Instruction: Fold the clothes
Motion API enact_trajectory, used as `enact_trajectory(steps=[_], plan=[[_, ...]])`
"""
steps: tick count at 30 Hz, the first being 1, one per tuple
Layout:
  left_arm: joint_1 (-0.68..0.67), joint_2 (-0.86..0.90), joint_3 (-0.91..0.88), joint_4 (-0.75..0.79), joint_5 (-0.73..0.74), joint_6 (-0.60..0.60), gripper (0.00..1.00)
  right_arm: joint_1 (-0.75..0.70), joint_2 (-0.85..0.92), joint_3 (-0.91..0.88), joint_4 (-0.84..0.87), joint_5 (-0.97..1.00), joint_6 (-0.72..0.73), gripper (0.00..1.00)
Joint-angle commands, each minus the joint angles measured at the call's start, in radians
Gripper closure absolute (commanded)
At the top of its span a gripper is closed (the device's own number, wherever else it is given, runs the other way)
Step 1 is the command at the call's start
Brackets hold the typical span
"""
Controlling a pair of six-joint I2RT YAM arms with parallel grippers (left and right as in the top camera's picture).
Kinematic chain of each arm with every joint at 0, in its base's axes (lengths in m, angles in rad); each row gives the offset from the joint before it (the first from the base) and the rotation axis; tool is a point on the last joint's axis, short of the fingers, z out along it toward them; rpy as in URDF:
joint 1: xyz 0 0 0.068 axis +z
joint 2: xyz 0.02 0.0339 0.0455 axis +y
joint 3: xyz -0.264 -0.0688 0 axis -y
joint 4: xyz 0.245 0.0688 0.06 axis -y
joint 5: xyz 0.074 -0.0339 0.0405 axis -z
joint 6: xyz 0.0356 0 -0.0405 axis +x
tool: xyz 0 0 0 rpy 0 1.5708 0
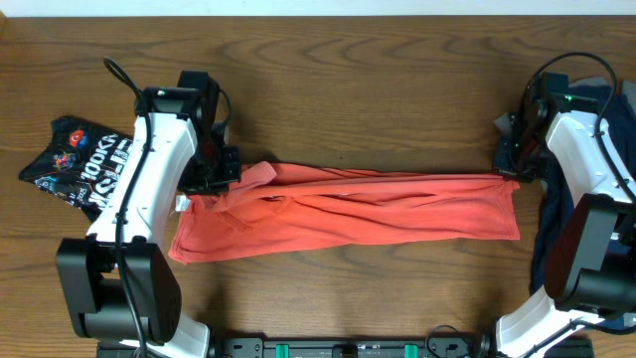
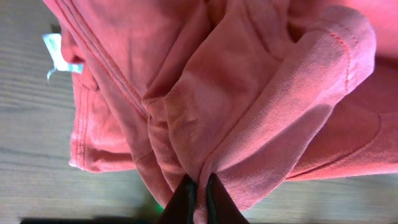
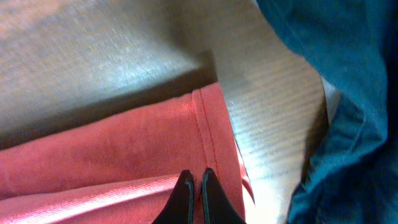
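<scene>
Overhead, mid-frame: stretches limp, light coral T-shirt [image 1: 378, 214] between left gripper [image 1: 224, 171] and right gripper [image 1: 512, 164], both clamped on its ends, likely the surest holds.

You have a dark wood-grain bench [image 1: 378, 89] before you, with a black rail [image 1: 348, 348] running along its near edge.
</scene>
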Motion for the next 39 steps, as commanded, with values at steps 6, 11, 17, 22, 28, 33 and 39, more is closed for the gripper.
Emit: enact_trajectory(steps=[6,11,17,22,28,33,39], plan=[[0.01,0.001,-0.056,-0.005,-0.08,-0.006,0.94,-0.006,-0.021,0.004,-0.086,0.117,-0.007,0.97],[0.01,0.001,-0.057,-0.035,-0.08,-0.006,0.62,-0.006,-0.021,0.004,-0.171,0.173,-0.007,0.78],[0.01,0.001,-0.056,-0.067,-0.079,-0.006,0.62,-0.035,-0.021,0.004,-0.19,0.158,-0.007,0.71],[0.01,0.001,-0.056,-0.021,-0.076,-0.034,0.62,-0.041,-0.021,0.004,-0.188,-0.043,-0.087,0.66],[0.009,0.001,-0.056,0.101,0.037,-0.066,0.62,-0.041,-0.021,-0.016,-0.187,-0.129,-0.128,0.55],[0.008,0.001,-0.062,0.122,0.037,-0.066,0.62,-0.041,-0.021,-0.057,-0.191,-0.178,-0.128,0.54],[0.007,0.001,-0.147,0.186,0.039,-0.066,0.62,-0.041,-0.021,-0.177,-0.114,-0.196,-0.127,0.53]])
